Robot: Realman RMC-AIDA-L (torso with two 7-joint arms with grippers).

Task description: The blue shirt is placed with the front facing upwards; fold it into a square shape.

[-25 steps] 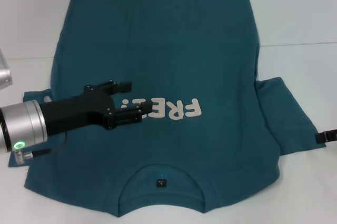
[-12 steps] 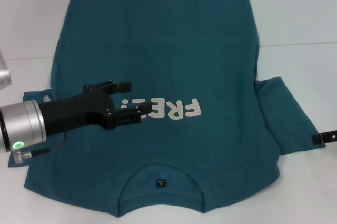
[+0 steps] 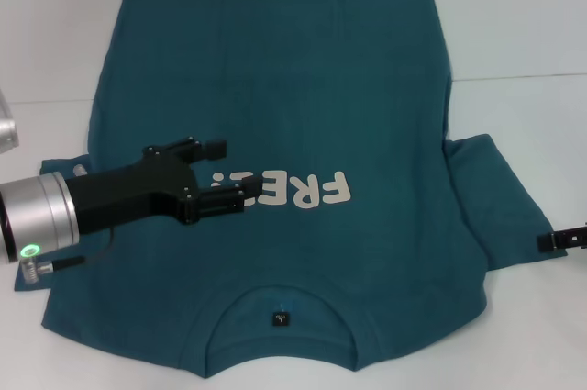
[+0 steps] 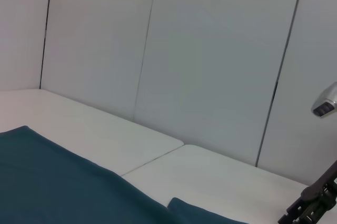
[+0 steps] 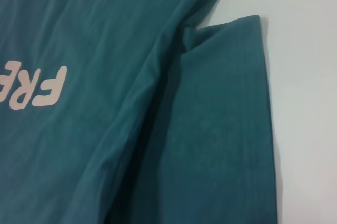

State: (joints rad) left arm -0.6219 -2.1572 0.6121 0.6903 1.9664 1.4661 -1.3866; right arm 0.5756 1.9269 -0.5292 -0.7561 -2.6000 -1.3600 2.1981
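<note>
The blue shirt [image 3: 303, 78] lies flat, front up, its collar [image 3: 280, 303] nearest me and white lettering [image 3: 307, 190] across the chest. My left gripper [image 3: 234, 170] hovers open over the left end of the lettering, with nothing between its fingers. Its arm covers the shirt's left sleeve area. The right sleeve [image 3: 500, 211] is spread out to the side, and the right wrist view shows it close up as right sleeve [image 5: 221, 129] beside the lettering [image 5: 37, 87]. Only a black tip of my right gripper [image 3: 561, 240] shows, at that sleeve's outer edge.
A white table [image 3: 523, 32] surrounds the shirt, with a seam line running right from the shirt's side. The left wrist view shows the shirt's hem [image 4: 52, 176], pale wall panels [image 4: 210, 66] behind the table, and the right gripper [image 4: 310, 205] farther off.
The right gripper's tip has crept a little further in toward the right sleeve's edge. The left gripper has barely shifted.
</note>
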